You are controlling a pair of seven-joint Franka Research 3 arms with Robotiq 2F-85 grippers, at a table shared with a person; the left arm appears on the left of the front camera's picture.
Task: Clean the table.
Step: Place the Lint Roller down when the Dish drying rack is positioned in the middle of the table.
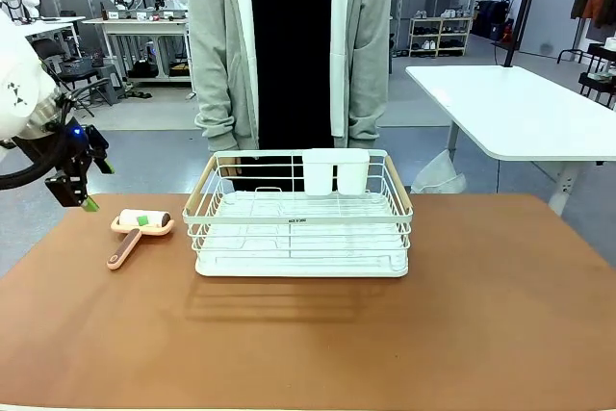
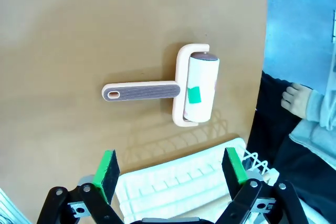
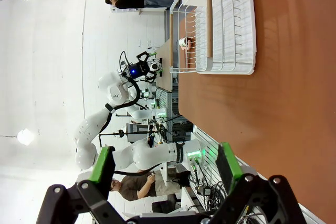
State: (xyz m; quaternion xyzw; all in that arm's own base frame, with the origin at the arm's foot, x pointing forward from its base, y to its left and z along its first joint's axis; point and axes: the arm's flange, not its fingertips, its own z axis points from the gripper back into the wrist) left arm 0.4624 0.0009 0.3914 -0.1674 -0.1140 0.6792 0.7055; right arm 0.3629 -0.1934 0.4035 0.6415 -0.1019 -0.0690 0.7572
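Observation:
A reddish-brown table (image 1: 308, 334) carries a lint roller (image 1: 140, 223) with a peach handle and a white roll, lying flat near the far left edge. My left gripper (image 1: 90, 195) hangs just left of the roller, above the table's edge. In the left wrist view the left gripper (image 2: 170, 169) is open with nothing between its fingers, and the lint roller (image 2: 197, 87) lies on the table (image 2: 79, 35) beyond the fingertips. My right gripper (image 3: 165, 163) is open and holds nothing, looking sideways along the table (image 3: 283, 108).
A white wire dish rack (image 1: 298, 228) with wooden handles and two white cups (image 1: 335, 170) stands at the far middle of the table. A person (image 1: 289, 45) in a grey cardigan stands behind it, one hand (image 2: 295, 100) near the rack. A white table (image 1: 520, 108) stands at the back right.

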